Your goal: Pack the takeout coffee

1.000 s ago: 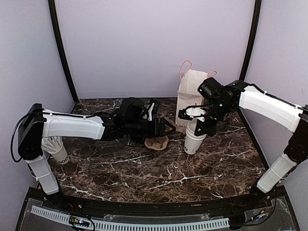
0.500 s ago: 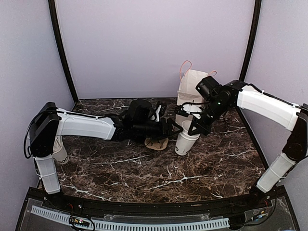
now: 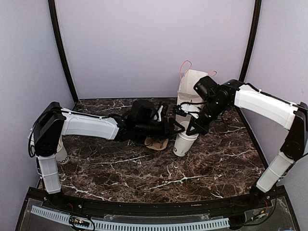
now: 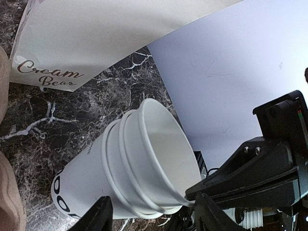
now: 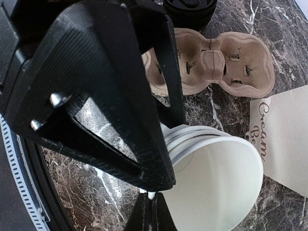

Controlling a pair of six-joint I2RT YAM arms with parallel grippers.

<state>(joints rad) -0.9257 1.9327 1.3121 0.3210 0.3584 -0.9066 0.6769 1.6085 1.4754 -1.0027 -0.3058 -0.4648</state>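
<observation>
Overhead view of a dark marble surface (image 3: 144,173) with two white-and-black robot arms reaching toward its middle.

Just to the 3 o'clock side of centre stands a stack of white cups (image 3: 183,143). The cups are nested, lidless and lean slightly, with black lettering near the base.

The right tool (image 3: 188,128) comes in from 2 o'clock and is clenched on the rim of the topmost cup. The right wrist view shows its fingertips pinched together over the rim.

The left tool (image 3: 176,127) reaches across from 9 o'clock with its fingers spread. In the left wrist view the stack lies between the two fingertips. Whether they touch the cups cannot be told.

A brown cardboard cup carrier (image 3: 156,143) lies flat on the surface at 9 o'clock of the stack, just beside it and partly under the left arm.

A stack of loose round black lids shows at the top edge of the right wrist view, just beyond the carrier. The left arm hides it in the overhead view.

A white paper bag (image 3: 190,89) with pink handles and the words "Cream Bear" stands at 12 o'clock of the stack, near the back wall.

Another white cup (image 3: 61,154) sits at the surface's 9 o'clock edge, mostly hidden behind the left arm.
</observation>
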